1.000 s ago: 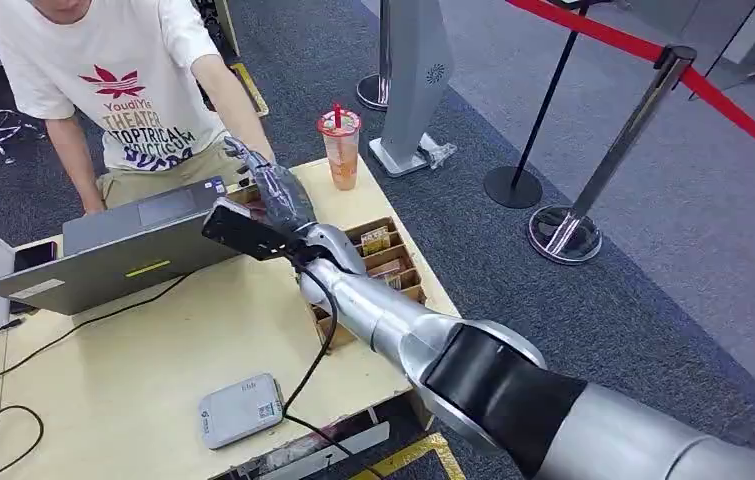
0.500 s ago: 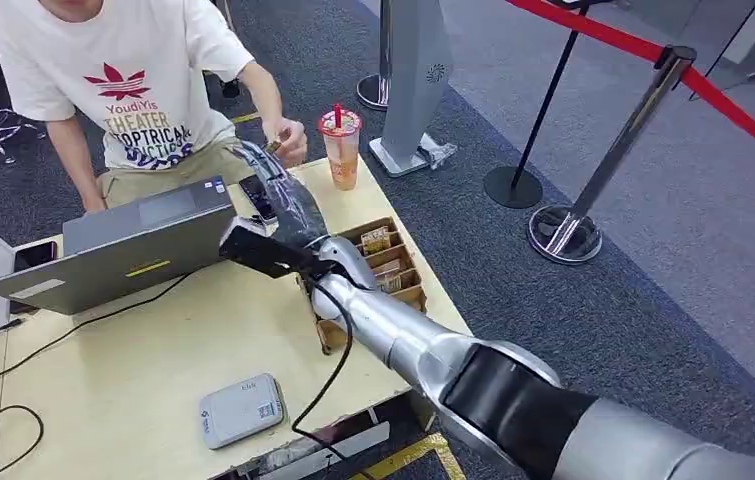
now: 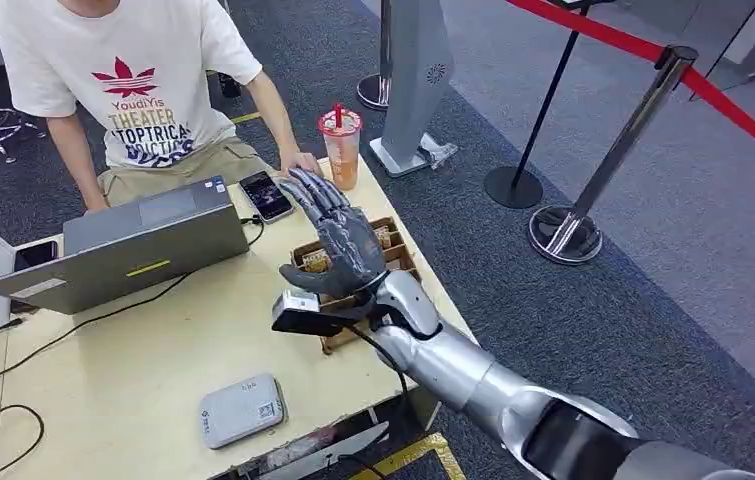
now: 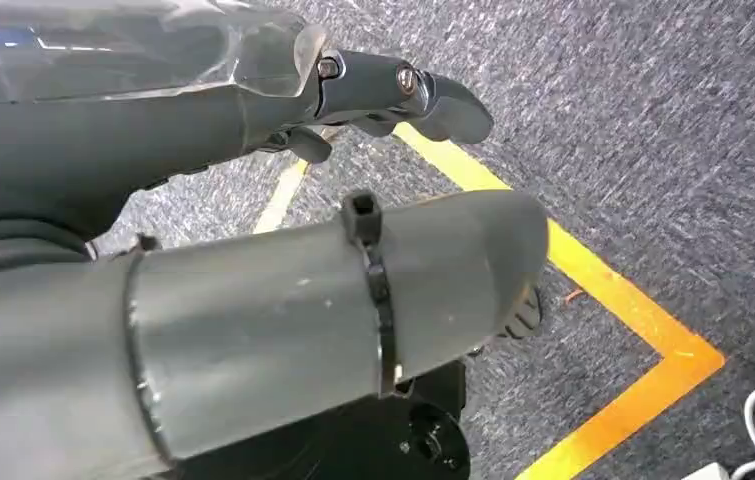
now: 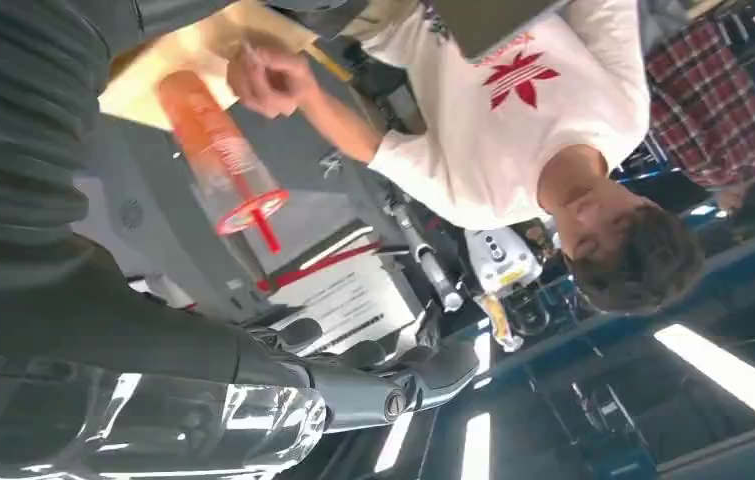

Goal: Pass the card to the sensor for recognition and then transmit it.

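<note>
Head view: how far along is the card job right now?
Looks nearly done. The dark many-fingered right hand is empty, fingers spread, above the wooden compartment box. The person's hand seems to pinch something thin, possibly the card. The small grey-white sensor pad lies bare. Left, probably: pulling the arm home.

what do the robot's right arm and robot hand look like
The right arm is glossy silver with a black band near the elbow. A black cable runs along it to a black camera box at the wrist. The right robot hand is dark grey with jointed fingers.
</note>
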`<state>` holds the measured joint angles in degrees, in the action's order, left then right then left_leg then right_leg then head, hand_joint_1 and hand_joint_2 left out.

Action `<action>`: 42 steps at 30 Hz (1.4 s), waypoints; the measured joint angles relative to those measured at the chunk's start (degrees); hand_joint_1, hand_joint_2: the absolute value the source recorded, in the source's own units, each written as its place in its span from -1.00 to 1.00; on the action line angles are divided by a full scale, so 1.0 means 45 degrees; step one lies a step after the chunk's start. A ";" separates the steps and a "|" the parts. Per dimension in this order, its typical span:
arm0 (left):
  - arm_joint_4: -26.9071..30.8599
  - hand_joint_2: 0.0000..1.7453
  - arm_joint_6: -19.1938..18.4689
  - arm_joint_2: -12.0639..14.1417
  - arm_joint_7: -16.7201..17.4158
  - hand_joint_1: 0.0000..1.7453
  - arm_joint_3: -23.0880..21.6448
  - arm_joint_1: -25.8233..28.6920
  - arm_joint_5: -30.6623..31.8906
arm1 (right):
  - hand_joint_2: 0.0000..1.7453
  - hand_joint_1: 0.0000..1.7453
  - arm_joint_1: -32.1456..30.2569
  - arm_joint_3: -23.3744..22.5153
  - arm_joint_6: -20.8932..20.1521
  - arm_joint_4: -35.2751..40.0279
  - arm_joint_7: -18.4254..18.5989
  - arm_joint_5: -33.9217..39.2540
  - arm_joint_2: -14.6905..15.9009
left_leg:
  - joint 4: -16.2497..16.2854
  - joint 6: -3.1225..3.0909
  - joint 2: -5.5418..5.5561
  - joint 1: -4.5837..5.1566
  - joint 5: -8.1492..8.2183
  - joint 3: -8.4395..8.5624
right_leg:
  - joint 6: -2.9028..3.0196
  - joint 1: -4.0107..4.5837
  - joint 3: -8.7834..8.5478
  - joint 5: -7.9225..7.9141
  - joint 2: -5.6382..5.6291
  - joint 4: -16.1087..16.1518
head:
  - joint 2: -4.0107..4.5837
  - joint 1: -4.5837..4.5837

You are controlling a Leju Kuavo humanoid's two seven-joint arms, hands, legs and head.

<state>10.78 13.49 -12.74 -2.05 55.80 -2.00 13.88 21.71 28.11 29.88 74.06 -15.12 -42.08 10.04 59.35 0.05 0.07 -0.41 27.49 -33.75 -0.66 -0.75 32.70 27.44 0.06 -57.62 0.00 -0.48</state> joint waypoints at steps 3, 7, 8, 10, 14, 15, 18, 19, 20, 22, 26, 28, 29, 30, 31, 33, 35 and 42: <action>0.0083 -1.00 -0.0063 -0.0073 -0.0005 -1.00 0.0010 -0.0002 -0.0010 | 1.00 -0.98 -0.0770 -0.0155 -0.0044 0.0728 0.0175 -0.0316 0.0403 | 0.0000 -0.0002 0.0001 0.0000 0.0001 0.0002 | 0.0000 0.0000 0.0000 0.0000 0.0002 0.0001 | 0.0000 0.0010; 0.0165 -1.00 -0.0102 -0.0136 -0.0005 -1.00 0.0029 0.0036 -0.0005 | 1.00 -0.98 -0.1633 -0.0403 -0.0107 0.1408 0.0296 -0.0485 0.0884 | -0.0001 -0.0002 -0.0002 -0.0001 0.0001 0.0000 | -0.0001 0.0001 0.0000 0.0001 0.0001 0.0000 | 0.0000 0.0010; 0.0175 -1.00 -0.0102 -0.0155 -0.0005 -1.00 0.0034 0.0035 0.0000 | 1.00 -0.96 -0.1819 -0.0461 -0.0107 0.1534 0.0315 -0.0485 0.0981 | -0.0001 -0.0002 -0.0001 -0.0001 0.0001 -0.0001 | -0.0001 0.0001 0.0000 0.0001 0.0002 0.0001 | 0.0000 0.0005; 0.0218 -1.00 -0.0102 -0.0185 -0.0005 -1.00 0.0049 0.0043 0.0000 | 1.00 -0.90 -0.2037 -0.0558 -0.0116 0.1723 0.0315 -0.0485 0.1126 | -0.0001 -0.0002 -0.0001 -0.0001 0.0001 -0.0002 | -0.0001 0.0001 0.0000 0.0001 0.0003 0.0000 | 0.0000 0.0005; 0.0248 -1.00 -0.0117 -0.0204 -0.0005 -1.00 0.0063 0.0049 0.0015 | 1.00 -0.66 -0.2270 -0.0646 -0.0485 0.1961 0.0427 -0.0485 0.1398 | -0.0001 -0.0003 -0.0002 -0.0001 0.0001 0.0000 | -0.0001 0.0001 -0.0001 0.0001 0.0002 0.0000 | 0.0000 0.0009; 0.0257 -1.00 -0.0117 -0.0204 -0.0005 -1.00 0.0068 0.0054 0.0029 | 1.00 -0.62 -0.2324 -0.0651 -0.0569 0.1985 0.0447 -0.0485 0.1471 | -0.0001 -0.0003 -0.0002 0.0000 0.0001 -0.0001 | -0.0001 0.0000 -0.0001 0.0001 0.0002 0.0000 | 0.0000 0.0005; 0.0272 -1.00 -0.0121 -0.0209 -0.0005 -1.00 0.0078 0.0076 0.0039 | 1.00 -0.32 -0.2461 -0.0689 -0.0850 0.2005 0.0553 -0.0529 0.1729 | -0.0001 -0.0003 -0.0001 0.0000 0.0001 -0.0002 | -0.0001 0.0000 -0.0001 0.0001 0.0002 0.0000 | 0.0000 0.0005; 0.0272 -1.00 -0.0121 -0.0214 -0.0005 -1.00 0.0078 0.0088 0.0039 | 1.00 -0.32 -0.2486 -0.0704 -0.0952 0.2005 0.0592 -0.0573 0.1811 | 0.0000 -0.0003 -0.0001 0.0001 0.0001 -0.0001 | -0.0001 0.0000 -0.0001 0.0001 0.0002 0.0001 | 0.0000 0.0010; 0.0272 -1.00 -0.0150 -0.0219 -0.0005 -1.00 0.0083 0.0104 0.0039 | 1.00 -0.32 -0.2506 -0.0719 -0.1073 0.2005 0.0684 -0.0684 0.1932 | 0.0000 -0.0003 -0.0002 0.0002 0.0001 -0.0001 | -0.0001 -0.0001 -0.0001 0.0001 0.0002 0.0001 | 0.0000 0.0005; 0.0277 -1.00 -0.0165 -0.0238 -0.0005 -1.00 0.0087 0.0128 0.0044 | 1.00 0.30 -0.2544 -0.0748 -0.1170 0.2005 0.0801 -0.0743 0.2103 | 0.0000 -0.0004 -0.0002 0.0002 0.0002 -0.0002 | -0.0001 -0.0001 -0.0001 0.0001 0.0002 0.0001 | 0.0000 0.0005; 0.0296 -1.00 -0.0297 -0.0252 -0.0005 -1.00 0.0087 0.0154 0.0131 | 1.00 0.38 -0.2754 -0.0879 -0.1423 0.2102 0.1346 -0.1321 0.2384 | 0.0000 -0.0005 0.0001 0.0002 0.0002 -0.0003 | -0.0002 -0.0001 0.0000 0.0002 0.0007 0.0002 | 0.0000 0.0005; 0.0306 -1.00 -0.0379 -0.0243 -0.0005 -1.00 0.0087 0.0180 0.0155 | 1.00 0.32 -0.2916 -0.0956 -0.1665 0.2199 0.1674 -0.1728 0.2530 | 0.0000 -0.0005 -0.0001 0.0001 0.0003 -0.0003 | -0.0002 0.0000 0.0000 0.0002 0.0004 0.0002 | 0.0000 0.0009; 0.0306 -1.00 -0.0428 -0.0233 0.0000 -1.00 0.0087 0.0183 0.0155 | 1.00 0.30 -0.2985 -0.0966 -0.1788 0.2223 0.1783 -0.1856 0.2579 | 0.0000 -0.0005 -0.0003 0.0001 0.0003 -0.0002 | -0.0002 0.0000 0.0000 0.0002 0.0001 0.0002 | 0.0000 0.0005; 0.0306 -1.00 -0.0447 -0.0228 0.0000 -1.00 0.0087 0.0178 0.0155 | 1.00 0.00 -0.3038 -0.0986 -0.1924 0.2238 0.1894 -0.1996 0.2622 | -0.0001 -0.0005 -0.0004 0.0001 0.0003 -0.0001 | -0.0002 0.0000 0.0000 0.0002 0.0000 0.0002 | 0.0000 0.0005; 0.0311 -1.00 -0.0461 -0.0223 0.0009 -1.00 0.0087 0.0177 0.0155 | 1.00 -0.12 -0.3080 -0.1000 -0.2062 0.2238 0.1998 -0.2130 0.2646 | -0.0001 -0.0005 -0.0004 0.0001 0.0003 -0.0001 | -0.0002 0.0000 0.0000 0.0002 0.0001 0.0002 | 0.0000 0.0005; 0.0316 -1.00 -0.0481 -0.0199 0.0010 -1.00 0.0112 0.0180 0.0155 | 1.00 -0.12 -0.3110 -0.1029 -0.2273 0.2238 0.2171 -0.2326 0.2680 | -0.0001 -0.0005 -0.0003 0.0001 0.0003 -0.0001 | -0.0002 0.0000 0.0000 0.0002 0.0001 0.0002 | 0.0000 0.0005; 0.0340 -1.00 -0.0491 -0.0189 0.0010 -1.00 0.0170 0.0180 0.0175 | 1.00 -0.12 -0.3120 -0.1063 -0.2346 0.2233 0.2379 -0.2593 0.2700 | -0.0001 -0.0005 -0.0003 0.0000 0.0002 -0.0001 | -0.0002 0.0000 0.0000 0.0002 0.0001 0.0002 | 0.0000 0.0010; 0.0398 -1.00 -0.0510 -0.0189 0.0010 -1.00 0.0272 0.0180 0.0214 | 1.00 0.14 -0.3136 -0.1190 -0.2390 0.2238 0.2472 -0.2714 0.2710 | -0.0001 -0.0005 -0.0003 0.0001 0.0002 -0.0003 | -0.0002 0.0000 -0.0001 0.0002 0.0001 0.0002 | 0.0000 0.0005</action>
<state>12.57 11.19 -13.60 -2.01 57.02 -1.19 14.84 7.60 22.75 19.12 84.13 -4.00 -54.29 22.23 59.34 0.03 0.05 -0.40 27.50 -33.76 -0.67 -0.75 32.70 27.45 0.06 -57.62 0.00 -0.46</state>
